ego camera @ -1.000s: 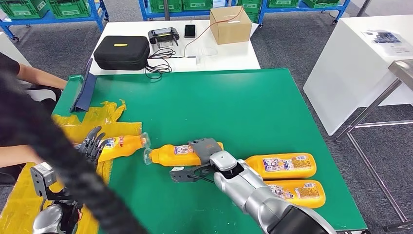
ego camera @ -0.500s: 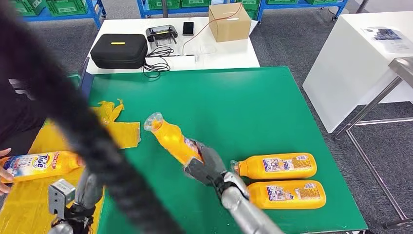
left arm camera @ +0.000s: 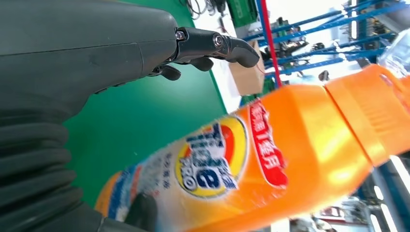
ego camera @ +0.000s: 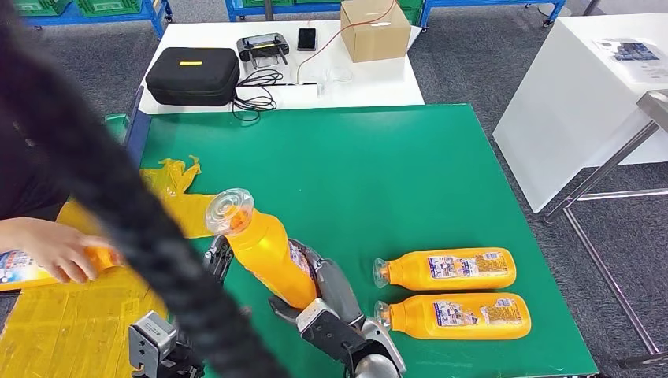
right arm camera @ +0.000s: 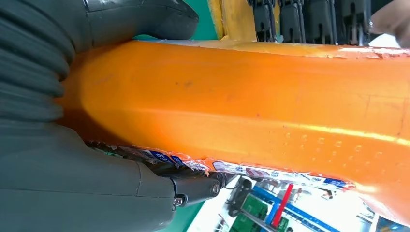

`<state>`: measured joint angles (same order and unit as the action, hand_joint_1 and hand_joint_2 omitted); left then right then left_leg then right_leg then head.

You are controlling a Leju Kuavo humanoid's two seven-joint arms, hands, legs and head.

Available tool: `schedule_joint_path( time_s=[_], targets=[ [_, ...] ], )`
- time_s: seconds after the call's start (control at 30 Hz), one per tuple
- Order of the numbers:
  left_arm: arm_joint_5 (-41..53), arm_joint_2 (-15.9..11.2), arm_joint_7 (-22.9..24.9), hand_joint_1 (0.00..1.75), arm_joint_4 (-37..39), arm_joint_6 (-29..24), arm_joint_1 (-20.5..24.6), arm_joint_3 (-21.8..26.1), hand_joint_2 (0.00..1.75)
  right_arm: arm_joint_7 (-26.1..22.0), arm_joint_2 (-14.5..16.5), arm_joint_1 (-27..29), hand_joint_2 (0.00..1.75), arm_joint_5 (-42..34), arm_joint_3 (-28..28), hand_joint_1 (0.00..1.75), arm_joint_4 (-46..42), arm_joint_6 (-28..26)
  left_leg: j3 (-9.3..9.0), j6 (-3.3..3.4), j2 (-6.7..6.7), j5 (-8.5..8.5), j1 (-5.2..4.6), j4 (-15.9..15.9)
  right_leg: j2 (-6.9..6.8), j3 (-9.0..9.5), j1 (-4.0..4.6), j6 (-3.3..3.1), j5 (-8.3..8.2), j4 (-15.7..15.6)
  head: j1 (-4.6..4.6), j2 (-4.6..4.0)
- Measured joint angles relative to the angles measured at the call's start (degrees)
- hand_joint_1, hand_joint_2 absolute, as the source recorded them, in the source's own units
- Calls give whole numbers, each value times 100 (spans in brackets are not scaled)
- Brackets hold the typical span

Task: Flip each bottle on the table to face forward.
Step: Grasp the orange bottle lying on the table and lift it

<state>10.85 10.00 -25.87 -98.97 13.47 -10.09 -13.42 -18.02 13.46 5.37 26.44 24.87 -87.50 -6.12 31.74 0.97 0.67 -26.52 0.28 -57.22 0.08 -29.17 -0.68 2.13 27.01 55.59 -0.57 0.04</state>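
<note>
Right hand (ego camera: 327,303) wrapped around the lower body of an orange detergent bottle (ego camera: 268,252), gripping it; thumb on one side and fingers on the other in the right wrist view. Bottle raised off the green table (ego camera: 394,173), tilted, clear cap (ego camera: 228,209) uppermost and leaning toward the robot's left. Left hand (ego camera: 217,260) just beside the same bottle on its left side, fingers (left arm camera: 212,43) extended and spread in the left wrist view; contact with the bottle not determinable. Two further orange bottles (ego camera: 445,269) (ego camera: 453,315) lying flat near the table's right front, side by side, labels up, caps pointing left. A person's hand (ego camera: 51,248) resting on another orange bottle (ego camera: 16,268) over yellow plastic sheeting (ego camera: 71,323) at far left.
</note>
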Motion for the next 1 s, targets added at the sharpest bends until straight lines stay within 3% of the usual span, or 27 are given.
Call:
schedule_joint_path(
  time_s=[0.37,0.87,1.0],
  targets=[
    [-222,12,-70,0,-140,111,-64,-250,175,162,-184,-194,175,445,545,175,146,217,2,0,-1,0,0,0,0,-2,0,0,0,0,1,0],
    [-231,12,-63,0,-141,92,-66,-261,175,162,-240,-274,175,539,716,175,247,263,3,0,-2,0,0,0,0,-3,0,0,0,0,1,0],
    [-722,-14,-15,175,-75,89,-190,-174,175,-107,-325,-640,175,1161,1424,175,549,593,3,0,-7,1,1,0,4,-8,1,0,0,0,2,0]
  ],
)
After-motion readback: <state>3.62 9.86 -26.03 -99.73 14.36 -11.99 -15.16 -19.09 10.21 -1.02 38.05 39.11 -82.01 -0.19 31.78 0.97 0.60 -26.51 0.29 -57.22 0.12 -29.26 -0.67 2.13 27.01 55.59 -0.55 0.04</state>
